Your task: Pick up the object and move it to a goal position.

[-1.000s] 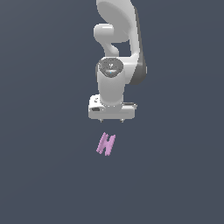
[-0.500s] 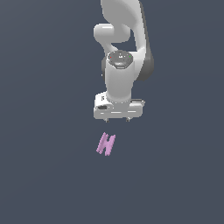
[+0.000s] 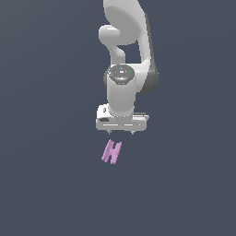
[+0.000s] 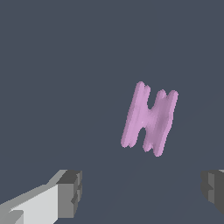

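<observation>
The object [image 3: 111, 152] is a small, flat, pale pink-lilac block shaped like a slanted H. It lies on the dark grey floor, just in front of and below my white gripper [image 3: 121, 132] in the exterior view. In the wrist view the object [image 4: 150, 118] lies ahead of the fingers, nearer one side, not between them. My gripper [image 4: 142, 192] is open and empty, with its two grey fingertips [image 4: 70, 192] set wide apart. It hovers above the floor, apart from the object.
The white arm [image 3: 126, 50] rises behind the gripper toward the top of the exterior view. The plain dark grey floor [image 3: 46, 184] surrounds the object.
The gripper has moved lower and turned at the wrist, now standing closer over the object. The object has not moved.
</observation>
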You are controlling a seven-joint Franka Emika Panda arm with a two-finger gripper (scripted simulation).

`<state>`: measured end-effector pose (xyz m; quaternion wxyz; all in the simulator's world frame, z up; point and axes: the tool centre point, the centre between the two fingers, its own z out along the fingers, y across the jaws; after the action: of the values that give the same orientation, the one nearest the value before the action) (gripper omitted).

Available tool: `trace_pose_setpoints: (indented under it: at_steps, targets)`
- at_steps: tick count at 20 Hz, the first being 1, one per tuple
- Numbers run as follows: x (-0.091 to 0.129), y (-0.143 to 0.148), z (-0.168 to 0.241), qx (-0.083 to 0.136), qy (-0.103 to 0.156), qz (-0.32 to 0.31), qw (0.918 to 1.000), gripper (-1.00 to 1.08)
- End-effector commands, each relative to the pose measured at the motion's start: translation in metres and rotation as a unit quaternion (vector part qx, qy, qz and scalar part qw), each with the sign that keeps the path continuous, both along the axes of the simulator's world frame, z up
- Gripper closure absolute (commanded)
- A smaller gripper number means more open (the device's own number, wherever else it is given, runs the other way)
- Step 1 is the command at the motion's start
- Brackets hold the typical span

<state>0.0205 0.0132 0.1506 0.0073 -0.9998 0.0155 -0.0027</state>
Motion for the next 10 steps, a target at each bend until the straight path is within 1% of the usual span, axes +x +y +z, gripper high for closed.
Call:
trace_pose_setpoints:
  at_steps: [1, 10]
  targets:
    - [0.006, -0.006, -0.012, 0.0, 0.001, -0.021, 0.9998, -0.92]
    - [0.028, -0.033, -0.063, -0.004, 0.003, -0.105, 0.9944, -0.92]
